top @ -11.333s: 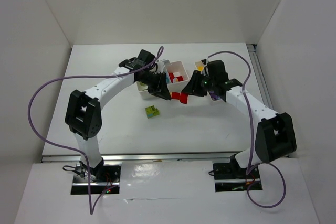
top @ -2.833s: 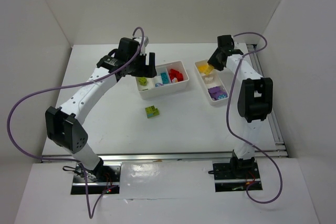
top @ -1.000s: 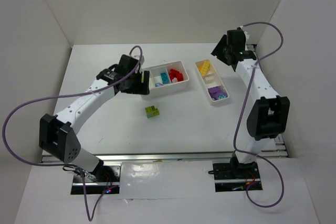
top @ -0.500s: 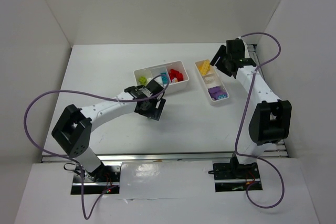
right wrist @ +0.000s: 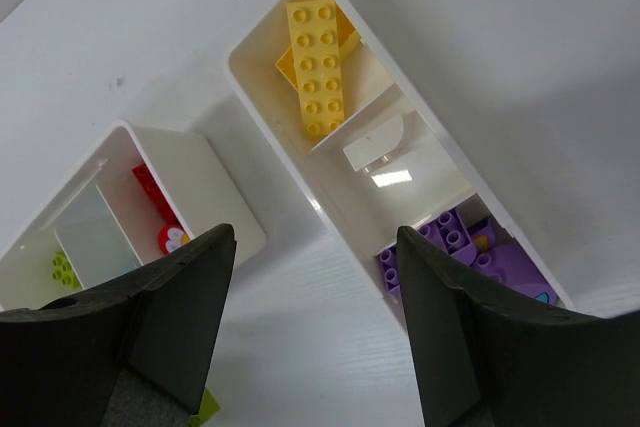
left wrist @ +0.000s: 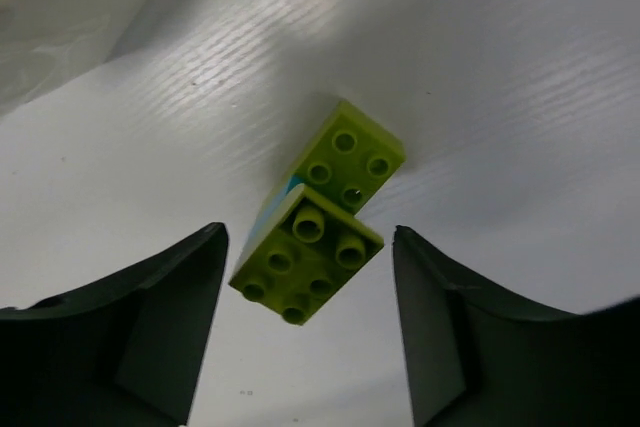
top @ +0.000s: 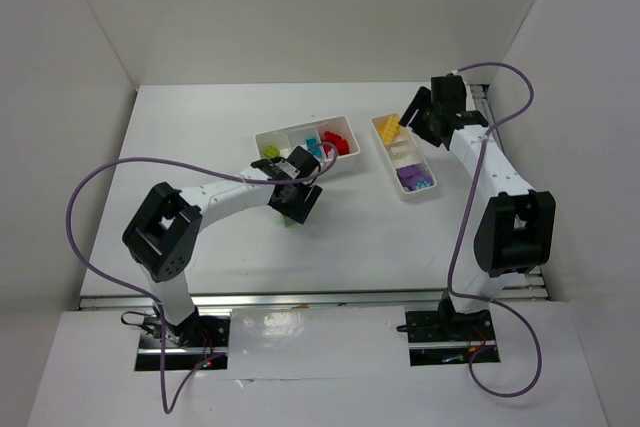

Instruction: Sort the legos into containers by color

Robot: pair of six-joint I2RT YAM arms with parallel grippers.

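A white desk, walled in white on three sides, carries everything. Nearest the arm bases, the left jaws point down at the desk and stand wide, holding nothing. Between them, touching neither finger, lies a lime green lego stack. It is two lime bricks stacked studs-up, the upper one shifted toward the wrist camera, with a sliver of teal showing between the two. From above, this stack is almost wholly hidden under the left wrist.

Just beyond the left jaws sits the wider tray. It has a lime brick in its left compartment, teal bricks in the middle and red bricks on the right.

Farther back and to the right, the right jaws hang above the desk, parted and empty. Below them lies the narrower tray. Yellow bricks fill the compartment nearest the jaws, a white piece lies in the middle one, and purple bricks are in the farthest.
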